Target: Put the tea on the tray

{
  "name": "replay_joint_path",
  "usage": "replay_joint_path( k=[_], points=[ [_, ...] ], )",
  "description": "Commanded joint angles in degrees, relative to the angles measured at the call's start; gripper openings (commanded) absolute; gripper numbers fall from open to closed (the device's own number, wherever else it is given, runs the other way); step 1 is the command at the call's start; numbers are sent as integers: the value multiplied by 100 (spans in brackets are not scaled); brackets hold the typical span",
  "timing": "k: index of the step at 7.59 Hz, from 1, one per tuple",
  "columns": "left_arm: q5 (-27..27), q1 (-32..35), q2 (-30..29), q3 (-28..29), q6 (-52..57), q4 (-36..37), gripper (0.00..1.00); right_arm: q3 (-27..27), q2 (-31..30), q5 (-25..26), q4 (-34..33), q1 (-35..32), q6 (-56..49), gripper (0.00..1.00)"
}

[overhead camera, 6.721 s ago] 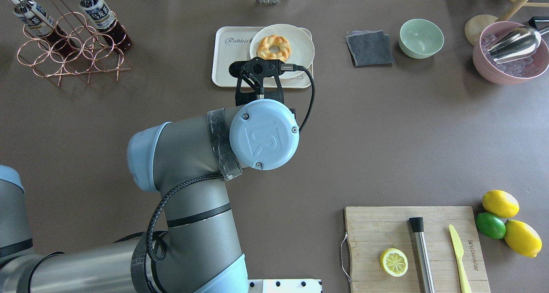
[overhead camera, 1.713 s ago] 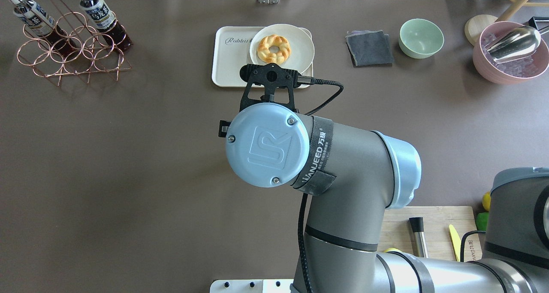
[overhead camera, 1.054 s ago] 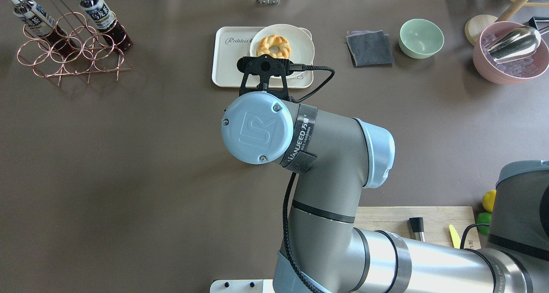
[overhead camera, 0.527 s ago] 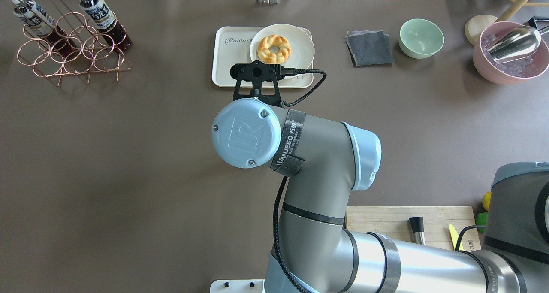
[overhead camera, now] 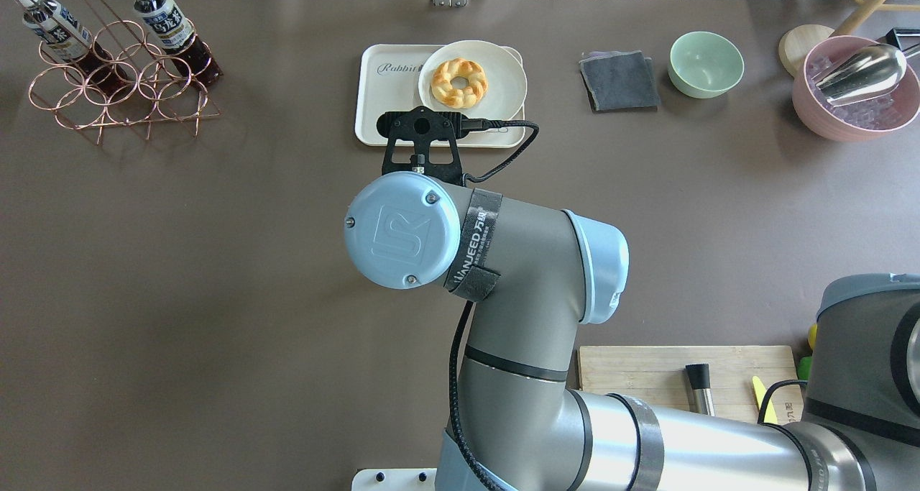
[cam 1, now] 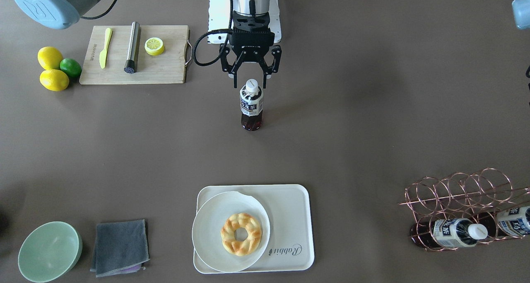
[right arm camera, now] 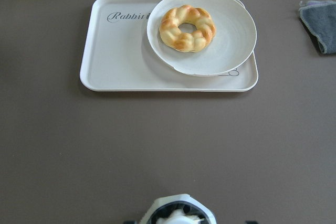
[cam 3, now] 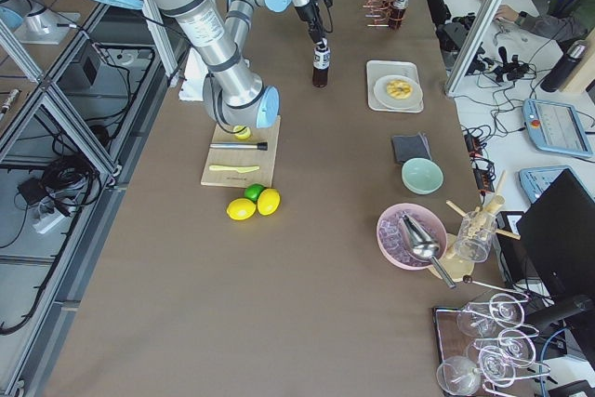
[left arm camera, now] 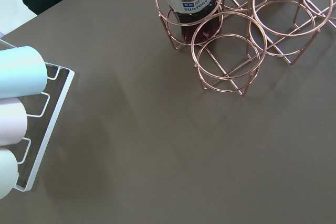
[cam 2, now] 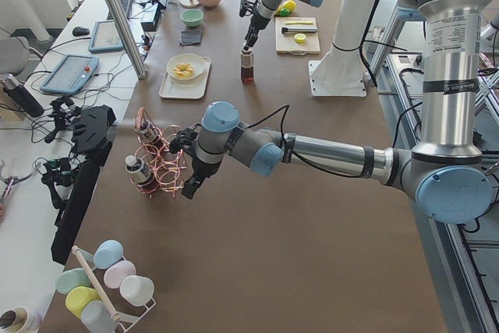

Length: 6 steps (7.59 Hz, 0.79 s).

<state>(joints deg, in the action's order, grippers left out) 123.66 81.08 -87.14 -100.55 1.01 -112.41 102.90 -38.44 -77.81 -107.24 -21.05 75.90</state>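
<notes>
One tea bottle (cam 1: 251,107) stands upright on the bare table, well short of the tray; it also shows in the side views (cam 2: 247,68) (cam 3: 321,67). My right gripper (cam 1: 250,83) is open, with a finger on each side of the white cap, not closed on it. The cap (right arm camera: 177,216) shows at the bottom of the right wrist view. The cream tray (cam 1: 290,216) (overhead camera: 381,95) (right arm camera: 121,51) holds a round plate (cam 1: 211,216) with a doughnut (cam 1: 241,234). The overhead view hides the bottle under my right arm. My left gripper (cam 2: 189,187) is by the copper rack; I cannot tell whether it is open.
The copper rack (cam 1: 459,192) (overhead camera: 108,88) holds the two other bottles (cam 1: 451,233) (overhead camera: 169,27). A cutting board (cam 1: 132,55) carries a knife, a metal rod and a half lemon. Lemons and a lime (cam 1: 70,66), a green bowl (cam 1: 49,250) and a grey cloth (cam 1: 120,245) lie around.
The left arm that hung over the table's middle has withdrawn to the rack. The right arm has come in there and slid toward the overhead view's left.
</notes>
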Motion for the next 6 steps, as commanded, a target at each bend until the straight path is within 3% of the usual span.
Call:
replay_joint_path(
  k=[1,6],
  points=[
    [0,-4,-13,-9,-4,0,98,-138,160,3,19,-13,13,73],
    [0,-13,-31,-9,-31,17,98,-174,144,-6,10,-65,-22,74]
  ],
)
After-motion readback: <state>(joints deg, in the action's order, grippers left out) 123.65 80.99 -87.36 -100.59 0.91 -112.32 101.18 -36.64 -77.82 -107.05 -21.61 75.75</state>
